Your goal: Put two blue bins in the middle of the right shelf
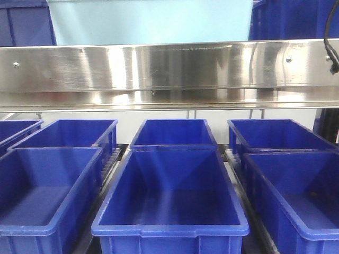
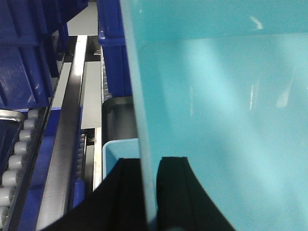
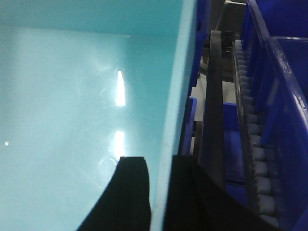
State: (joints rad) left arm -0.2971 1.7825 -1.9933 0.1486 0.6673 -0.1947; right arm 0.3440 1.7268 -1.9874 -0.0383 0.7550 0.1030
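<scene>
Between matte fingers (image 2: pixel 175 197), glossy rectangular bin (image 2: pixel 216 96)

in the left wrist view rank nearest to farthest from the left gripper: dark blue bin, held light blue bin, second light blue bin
1. held light blue bin: its wall is clamped in the left gripper.
2. second light blue bin: corner just left of the fingers, lower down.
3. dark blue bin: far ahead, at the top.

The big bin (image 1: pixel 148 21) is light blue. The other bins (image 1: pixel 169 196) are dark blue. The shelf bar (image 1: pixel 159 69) is shiny silver. The left gripper (image 2: pixel 150 163) and right gripper (image 3: pixel 159 161) are black.
</scene>
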